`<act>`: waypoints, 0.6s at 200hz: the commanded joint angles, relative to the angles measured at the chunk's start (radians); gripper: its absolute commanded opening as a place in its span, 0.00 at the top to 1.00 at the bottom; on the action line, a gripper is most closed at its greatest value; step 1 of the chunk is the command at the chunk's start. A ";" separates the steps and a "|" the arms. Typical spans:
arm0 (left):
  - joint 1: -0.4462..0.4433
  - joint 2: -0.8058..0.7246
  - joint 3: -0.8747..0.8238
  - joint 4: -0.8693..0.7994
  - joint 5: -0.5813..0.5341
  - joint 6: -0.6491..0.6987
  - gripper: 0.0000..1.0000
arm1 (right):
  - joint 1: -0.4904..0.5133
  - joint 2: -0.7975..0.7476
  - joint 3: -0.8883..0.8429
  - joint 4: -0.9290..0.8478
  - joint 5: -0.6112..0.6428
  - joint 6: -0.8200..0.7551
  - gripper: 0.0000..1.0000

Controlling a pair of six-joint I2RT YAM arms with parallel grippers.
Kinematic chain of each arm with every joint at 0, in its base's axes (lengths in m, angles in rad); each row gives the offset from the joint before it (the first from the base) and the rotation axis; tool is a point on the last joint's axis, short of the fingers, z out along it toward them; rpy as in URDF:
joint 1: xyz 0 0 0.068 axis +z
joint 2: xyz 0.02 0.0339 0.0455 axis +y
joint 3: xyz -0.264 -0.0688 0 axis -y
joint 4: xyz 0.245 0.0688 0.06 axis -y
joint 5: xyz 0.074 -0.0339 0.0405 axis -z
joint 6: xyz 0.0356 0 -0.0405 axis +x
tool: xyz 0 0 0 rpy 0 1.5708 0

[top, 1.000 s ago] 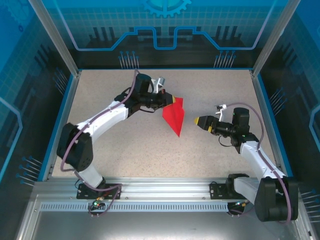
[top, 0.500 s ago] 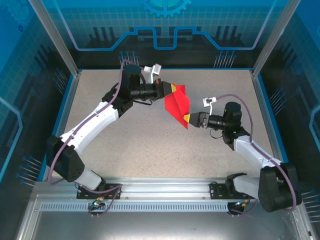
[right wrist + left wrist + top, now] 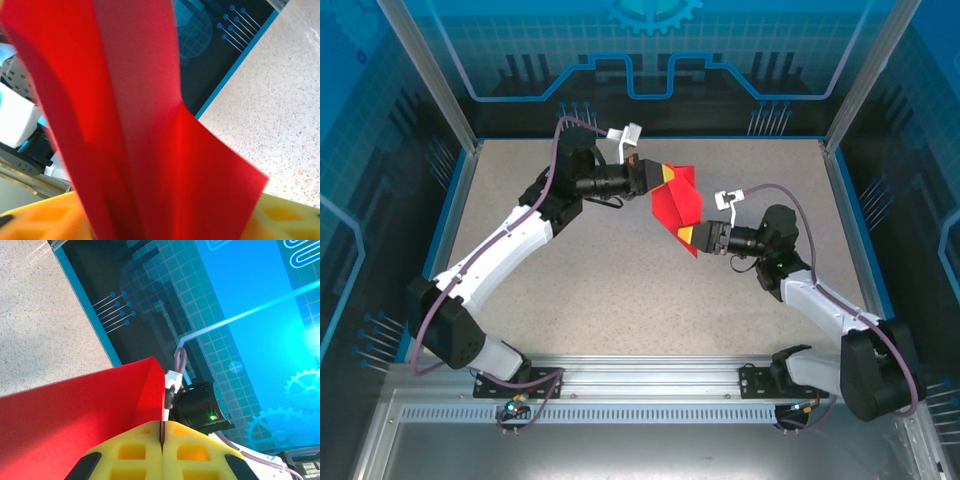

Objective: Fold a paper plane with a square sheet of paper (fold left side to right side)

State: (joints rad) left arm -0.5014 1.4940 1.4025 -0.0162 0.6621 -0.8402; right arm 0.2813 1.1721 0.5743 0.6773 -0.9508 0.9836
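The red paper plane [image 3: 678, 207], a folded pointed dart with creased layers, hangs above the table between both arms. My left gripper [image 3: 660, 180] is shut on its upper left end; in the left wrist view the yellow pads [image 3: 130, 450] pinch a thin red edge and the red sheet [image 3: 75, 415] spreads to the left. My right gripper [image 3: 692, 237] is closing on its lower pointed end. In the right wrist view the red folded layers [image 3: 150, 150] rise from between the yellow fingers [image 3: 280, 220] and cover most of the picture.
The speckled beige table [image 3: 620, 290] lies under the held paper. A blue rim and clear blue walls [image 3: 650, 70] enclose it on three sides. The aluminium rail [image 3: 640, 375] with both arm bases runs along the near edge.
The right gripper moved left to the plane's lower tip and is closing on it. The left arm lifted the plane and shifted it slightly back and right.
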 commanded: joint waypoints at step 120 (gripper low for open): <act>0.028 -0.039 -0.041 -0.151 -0.087 0.111 0.58 | -0.015 -0.182 0.102 -0.688 0.137 -0.395 0.92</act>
State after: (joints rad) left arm -0.4911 1.4940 1.3827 -0.0593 0.6430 -0.8040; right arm 0.2741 1.0218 0.6041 0.2550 -0.8909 0.7574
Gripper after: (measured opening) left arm 0.362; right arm 0.101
